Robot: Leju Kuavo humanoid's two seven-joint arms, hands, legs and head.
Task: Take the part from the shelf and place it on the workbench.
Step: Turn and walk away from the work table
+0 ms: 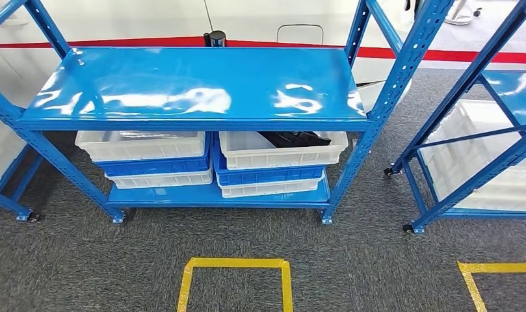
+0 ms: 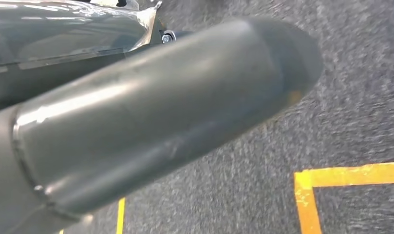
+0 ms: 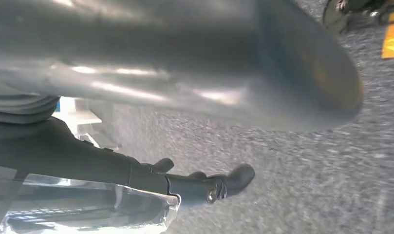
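Three blue metal racks stand on grey carpet in the head view. The nearer shelf (image 1: 195, 88) has a bare, glossy top board, and stacked bins sit on its low board. On the left is a white bin (image 1: 143, 146) over a blue one and another white one. On the right is a second white bin (image 1: 283, 149), also over a blue and a white one.

The part (image 1: 296, 138) is a dark, flat object lying in that upper right bin, under the top board. Its long axis runs left to right, roughly in line with the shelf's front edge. Its exact shape is too hidden to tell, as the top board covers much of it from above.

A second rack (image 1: 474, 130) stands to the right, holding a large white crate (image 1: 487, 162). Yellow tape (image 1: 237, 276) marks a square on the carpet in front of the shelf, with another yellow corner further right. A red stripe runs along the far floor.

Both wrist views look down at the carpet. The left hand (image 2: 151, 122) appears as a thick grey thumb close to the lens. The right hand (image 3: 209, 68) shows a blurred grey thumb and dark fingers (image 3: 204, 185) stretched out straight. Neither hand holds anything that can be seen; how far the left fingers are spread I cannot tell.
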